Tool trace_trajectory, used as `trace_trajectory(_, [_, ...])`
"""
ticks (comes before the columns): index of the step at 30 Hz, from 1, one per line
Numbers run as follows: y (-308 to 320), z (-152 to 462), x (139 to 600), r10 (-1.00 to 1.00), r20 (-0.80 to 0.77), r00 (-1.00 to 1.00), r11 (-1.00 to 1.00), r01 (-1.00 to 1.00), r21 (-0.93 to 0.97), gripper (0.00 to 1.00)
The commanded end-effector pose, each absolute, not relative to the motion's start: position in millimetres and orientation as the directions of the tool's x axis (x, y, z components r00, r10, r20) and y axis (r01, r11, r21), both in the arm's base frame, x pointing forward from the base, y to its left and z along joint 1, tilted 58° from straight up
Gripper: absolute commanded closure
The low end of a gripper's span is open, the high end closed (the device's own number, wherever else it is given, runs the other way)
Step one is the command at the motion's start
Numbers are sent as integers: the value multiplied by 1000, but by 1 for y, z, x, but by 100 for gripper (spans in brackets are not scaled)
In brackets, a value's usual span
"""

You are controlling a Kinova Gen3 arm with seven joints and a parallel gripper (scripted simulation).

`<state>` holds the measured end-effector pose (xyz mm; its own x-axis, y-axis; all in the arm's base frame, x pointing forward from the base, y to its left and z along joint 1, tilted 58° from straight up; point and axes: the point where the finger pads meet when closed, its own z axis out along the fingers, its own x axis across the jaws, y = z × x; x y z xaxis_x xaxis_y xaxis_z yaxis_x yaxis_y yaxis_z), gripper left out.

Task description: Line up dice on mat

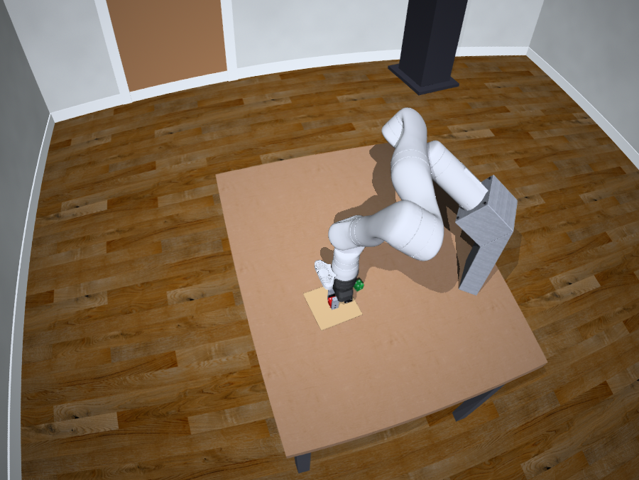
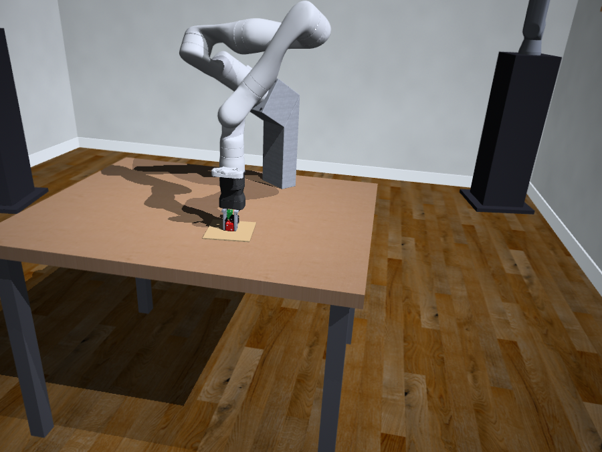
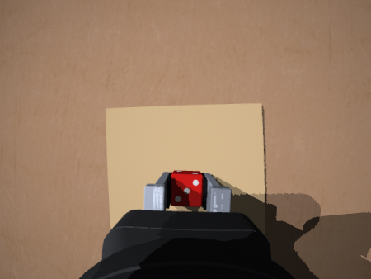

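Centrally in the scene, a tan mat lies flat on the table and serves as reference for all positions. The red die is over the mat, inside its outline, with three pale pips on its upward face; whether its underside touches the mat cannot be told. The pincer points down above the mat, about half open, its two fingers flush against opposite sides of the red die, which it has hold of. The green die stands off the mat, just beside its edge toward the grey base mount. A small dark shape appears over the mat beside the pincer, largely covered; its identity cannot be told. The white arm reaches from the mount to above the mat.
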<state>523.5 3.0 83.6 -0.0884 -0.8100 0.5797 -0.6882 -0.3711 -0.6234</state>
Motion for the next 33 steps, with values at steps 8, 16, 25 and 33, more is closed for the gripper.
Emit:
trace_trajectory(8, [4,84,523,-810,579,-88,-371,-688,-624,51])
trace_trajectory(16, [4,84,523,-810,579,-88,-371,-688,-624,33])
trace_trajectory(25, [4,84,523,-810,579,-88,-371,-688,-624,21])
trace_trajectory(33, [4,84,523,-810,579,-88,-371,-688,-624,21])
